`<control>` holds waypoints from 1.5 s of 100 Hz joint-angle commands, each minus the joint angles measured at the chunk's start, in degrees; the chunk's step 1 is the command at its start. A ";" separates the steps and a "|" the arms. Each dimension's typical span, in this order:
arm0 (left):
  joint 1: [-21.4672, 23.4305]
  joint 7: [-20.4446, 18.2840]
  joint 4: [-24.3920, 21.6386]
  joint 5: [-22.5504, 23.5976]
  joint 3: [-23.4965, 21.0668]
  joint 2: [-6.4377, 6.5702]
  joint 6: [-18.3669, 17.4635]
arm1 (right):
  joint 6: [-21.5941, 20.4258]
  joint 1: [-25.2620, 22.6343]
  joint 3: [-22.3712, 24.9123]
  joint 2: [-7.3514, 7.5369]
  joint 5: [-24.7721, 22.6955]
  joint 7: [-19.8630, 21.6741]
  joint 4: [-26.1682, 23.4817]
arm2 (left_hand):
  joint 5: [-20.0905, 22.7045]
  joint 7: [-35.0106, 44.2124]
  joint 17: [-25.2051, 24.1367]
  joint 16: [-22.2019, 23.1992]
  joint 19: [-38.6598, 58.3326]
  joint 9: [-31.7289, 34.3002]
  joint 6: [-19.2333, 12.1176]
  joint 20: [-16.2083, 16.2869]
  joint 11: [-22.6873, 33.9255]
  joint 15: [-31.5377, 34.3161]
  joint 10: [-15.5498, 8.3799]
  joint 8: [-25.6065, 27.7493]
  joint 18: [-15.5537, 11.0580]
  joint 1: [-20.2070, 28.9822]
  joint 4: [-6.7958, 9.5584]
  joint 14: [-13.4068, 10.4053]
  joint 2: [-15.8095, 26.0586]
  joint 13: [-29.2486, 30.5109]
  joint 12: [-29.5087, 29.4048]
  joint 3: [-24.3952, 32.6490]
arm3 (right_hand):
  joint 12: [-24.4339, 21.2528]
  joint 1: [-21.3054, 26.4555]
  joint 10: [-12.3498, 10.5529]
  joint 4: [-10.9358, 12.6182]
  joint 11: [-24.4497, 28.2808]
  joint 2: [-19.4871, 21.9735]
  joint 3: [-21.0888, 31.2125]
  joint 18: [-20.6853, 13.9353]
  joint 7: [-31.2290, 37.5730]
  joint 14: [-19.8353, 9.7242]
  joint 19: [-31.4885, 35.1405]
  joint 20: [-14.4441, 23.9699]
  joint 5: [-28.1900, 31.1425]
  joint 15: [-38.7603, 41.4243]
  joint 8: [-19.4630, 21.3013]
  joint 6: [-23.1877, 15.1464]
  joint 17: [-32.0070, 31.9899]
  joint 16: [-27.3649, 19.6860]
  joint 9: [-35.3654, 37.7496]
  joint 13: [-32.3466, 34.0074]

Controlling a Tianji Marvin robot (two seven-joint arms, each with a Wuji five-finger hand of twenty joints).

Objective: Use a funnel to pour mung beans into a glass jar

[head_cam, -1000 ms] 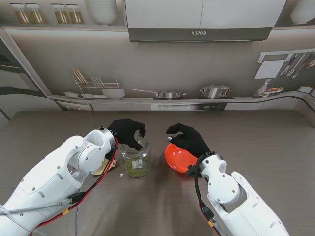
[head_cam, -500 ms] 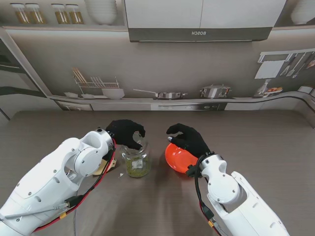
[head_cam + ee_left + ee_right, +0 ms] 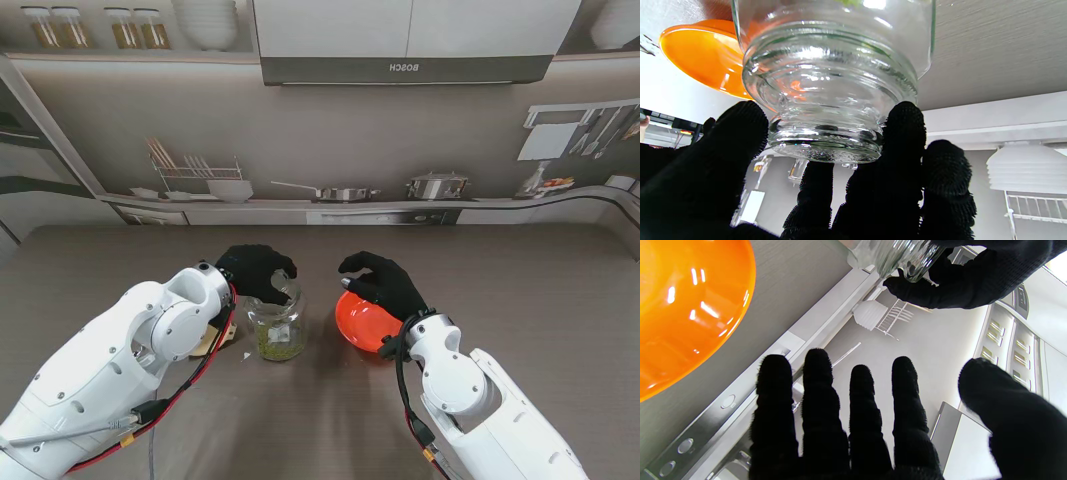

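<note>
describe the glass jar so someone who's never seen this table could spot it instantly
On the brown table, look just left of centre, between the two black-gloved hands. The glass jar stands upright beside an orange bowl on its right, with the left hand cupped over its mouth. It is clear, with green mung beans showing in its bottom.

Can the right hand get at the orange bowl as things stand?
Probably yes: the right hand hovers open right over the orange bowl, with nothing between them; the left hand is busy at the glass jar.
</note>
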 commanded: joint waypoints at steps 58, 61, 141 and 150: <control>1.66 -1.20 -0.53 0.03 -1.43 -0.04 -0.01 | 0.20 -0.14 -0.12 -0.10 0.00 1.24 -0.10 | -8.23 -10.31 -14.05 -17.64 -27.75 -7.77 -4.62 -2.37 -11.47 -32.93 0.81 -7.82 7.55 -2.38 4.03 10.43 10.34 -18.84 -17.12 -17.77 | -0.04 -1.37 -0.07 1.48 0.43 1.37 -0.11 0.64 0.72 -0.01 1.36 -0.02 0.79 0.40 -0.27 0.03 -0.78 -0.08 0.79 1.21; 1.69 -1.22 -0.56 -0.03 -1.49 -0.05 0.03 | 0.21 -0.13 -0.12 -0.09 0.00 1.28 -0.09 | -8.86 -10.91 -14.39 -18.21 -28.63 -8.26 -4.63 -2.63 -11.76 -33.34 1.06 -8.37 7.63 -2.17 4.18 10.55 10.90 -19.35 -17.70 -18.89 | -0.05 -1.38 -0.04 1.48 0.42 1.37 -0.12 0.66 0.72 0.01 1.34 -0.03 0.80 0.40 -0.27 0.07 -0.80 -0.08 0.79 1.21; 9.89 8.38 -1.28 -17.51 -10.66 -2.61 -5.14 | -0.47 -0.38 0.30 -0.23 -0.74 0.05 -0.45 | -9.62 -11.64 -28.78 -28.17 -64.09 -19.02 2.79 -10.89 -14.58 -45.37 -3.74 -11.42 2.22 0.74 5.07 6.24 13.36 -41.89 -24.18 -16.89 | -0.12 -1.06 -0.86 1.12 0.09 -0.92 -0.58 0.47 -0.10 -0.01 0.73 -0.08 -2.80 -0.28 -0.33 -1.75 -1.65 -0.29 -0.55 -0.23; 12.22 8.69 -2.13 -19.87 -12.59 -2.75 -7.05 | -0.77 -0.52 0.38 -0.16 -1.57 -0.24 -0.81 | -10.84 -12.06 -28.90 -28.34 -67.80 -20.02 3.29 -11.26 -14.74 -46.00 -3.99 -11.47 1.50 0.70 4.77 6.01 12.47 -43.03 -24.28 -14.93 | -0.15 -1.18 -1.22 0.99 -0.06 -1.48 -0.99 0.40 -0.34 -0.13 0.44 -0.11 -3.68 -0.57 -0.34 -2.25 -2.06 -0.38 -1.13 -0.92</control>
